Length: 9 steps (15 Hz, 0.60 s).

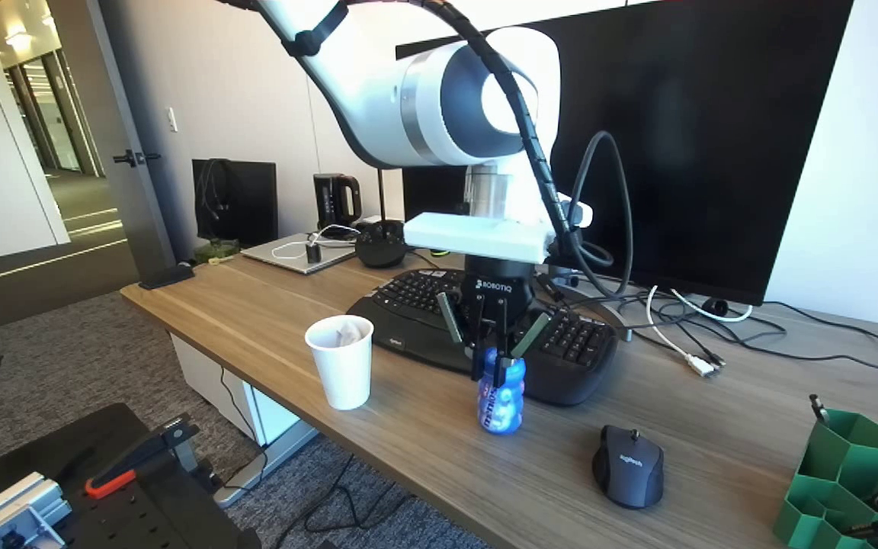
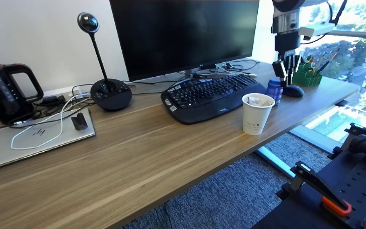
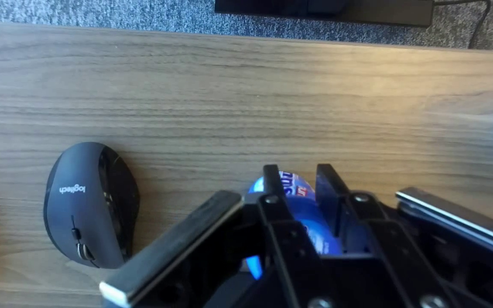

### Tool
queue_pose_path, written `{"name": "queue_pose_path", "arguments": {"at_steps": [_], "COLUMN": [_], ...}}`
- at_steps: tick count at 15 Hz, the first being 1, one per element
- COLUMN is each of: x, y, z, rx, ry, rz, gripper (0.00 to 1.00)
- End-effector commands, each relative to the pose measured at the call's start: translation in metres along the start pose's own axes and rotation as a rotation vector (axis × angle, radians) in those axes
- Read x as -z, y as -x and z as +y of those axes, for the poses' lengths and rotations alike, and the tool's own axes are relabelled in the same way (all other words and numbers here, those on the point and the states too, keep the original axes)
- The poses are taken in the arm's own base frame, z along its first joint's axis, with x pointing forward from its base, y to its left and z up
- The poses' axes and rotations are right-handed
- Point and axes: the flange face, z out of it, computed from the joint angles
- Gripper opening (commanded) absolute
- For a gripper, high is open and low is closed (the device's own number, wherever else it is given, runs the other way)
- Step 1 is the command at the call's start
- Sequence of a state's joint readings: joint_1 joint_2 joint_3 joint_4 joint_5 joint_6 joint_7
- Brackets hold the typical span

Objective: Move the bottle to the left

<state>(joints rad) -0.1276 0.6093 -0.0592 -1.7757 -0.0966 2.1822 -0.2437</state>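
Observation:
The small blue bottle (image 1: 501,410) stands upright on the desk in front of the keyboard, and shows beyond the paper cup in an exterior view (image 2: 275,91). My gripper (image 1: 488,380) reaches down over its upper part, fingertips overlapping it. In the wrist view the blue bottle (image 3: 308,209) lies between the two black fingers, with a bit of blue also showing left of the left one. The gripper (image 3: 298,176) is closing on it, a narrow gap left between the fingers. Much of the bottle's top is hidden by the gripper.
A white paper cup (image 1: 341,370) stands beside the bottle towards the laptop end. The keyboard (image 1: 408,324) lies close behind, under the monitor (image 1: 675,137). On the opposite side are a mouse (image 1: 629,469) and a green pen holder (image 1: 828,476). The desk's front edge is near.

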Motion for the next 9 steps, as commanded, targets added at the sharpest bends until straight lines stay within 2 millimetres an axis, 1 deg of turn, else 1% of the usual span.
{"name": "queue_pose_path", "arguments": {"at_steps": [1,5,6,7,8,9], "x": [0.0007,0.0009,0.0011,0.0015,0.0021,0.0026], "y": [-0.0043,-0.0039,-0.0037,-0.0035,-0.0034,-0.0033], "z": [0.0033,0.0037,0.0039,0.004,0.0041,0.0042], "rx": [0.014,0.014,0.014,0.013,0.013,0.012], "ry": [0.016,0.017,0.017,0.017,0.018,0.019], "rz": [0.009,0.009,0.01,0.011,0.013,0.015], "gripper": [0.01,0.0,0.17,0.26,0.28,0.24]}}
